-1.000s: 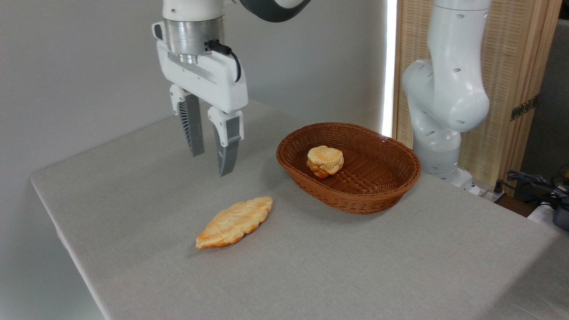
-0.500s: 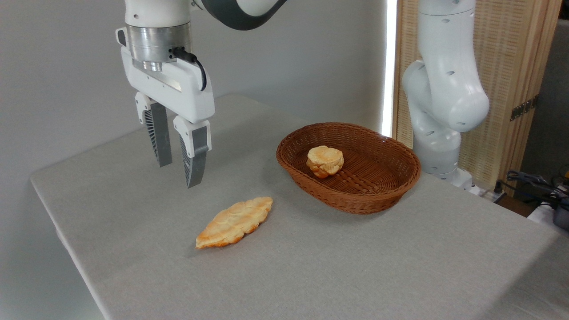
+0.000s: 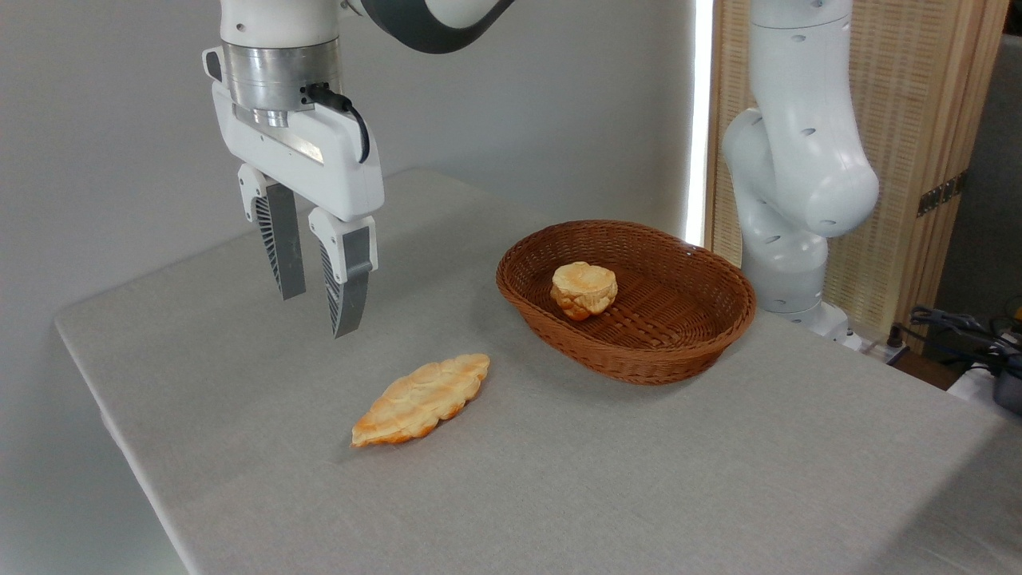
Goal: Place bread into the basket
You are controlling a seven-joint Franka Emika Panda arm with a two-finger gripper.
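Note:
The bread (image 3: 584, 289), a small puffy golden bun, lies inside the oval brown wicker basket (image 3: 695, 339), toward its left half. My gripper (image 3: 317, 315) hangs open above the table well left of the basket, its grey fingers pointing down with nothing between them. It is up in the air, clear of the cloth.
A long flat leaf-shaped pastry (image 3: 421, 398) lies on the grey tablecloth in front of the gripper and left of the basket. The arm's white base (image 3: 790, 200) stands behind the basket at the right. The table's left edge (image 3: 104, 399) lies well to the left of the gripper.
The gripper has travelled left, away from the basket, over the last second and has nearly stopped. Bun, basket and pastry have stayed put.

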